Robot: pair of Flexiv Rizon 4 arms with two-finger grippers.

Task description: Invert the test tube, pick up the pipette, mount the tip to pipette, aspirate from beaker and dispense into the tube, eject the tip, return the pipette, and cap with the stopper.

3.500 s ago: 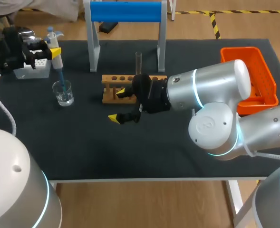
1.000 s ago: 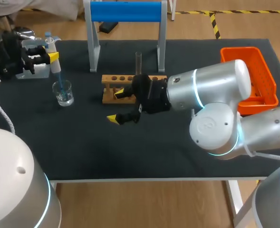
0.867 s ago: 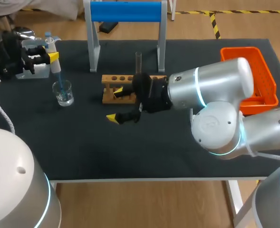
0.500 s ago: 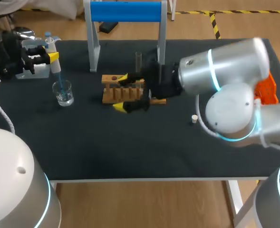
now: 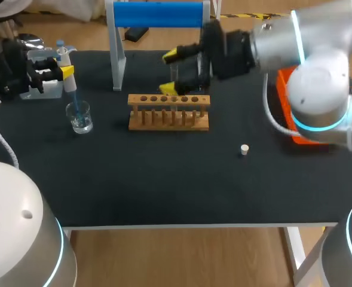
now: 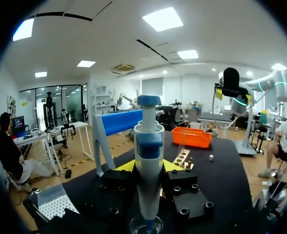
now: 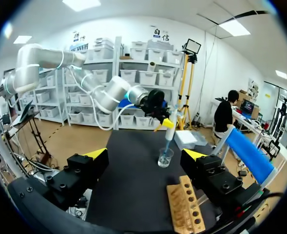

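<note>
1. Now the right arm has swung up and away from the near side of the wooden rack, where it hung a second ago. The right pincer is raised behind the rack, fingers spread wide and gripping nothing.
2. That lift uncovers the small white stopper, which lies on the tabletop to the right of the rack and nearer the front edge.
3. The left pincer has barely shifted over the same seconds. Well left of the rack, it pinches the pipette, whose blue tip points down into the beaker.
4. Judging by this, aspiration looks to be the step in hand, dispensing is not yet done, and the right arm seems to be making for the tube.
5. The test tube stands at the rack's rear edge, but its clear glass is only a faint line between the right pincer's yellow tips.
   - Whether either finger touches it cannot be told; the right wrist view shows nothing between them.
   - Liquid in the blue tip is too small to judge.
   - The orange bin, right of the rack, is largely hidden by the right arm.
</note>
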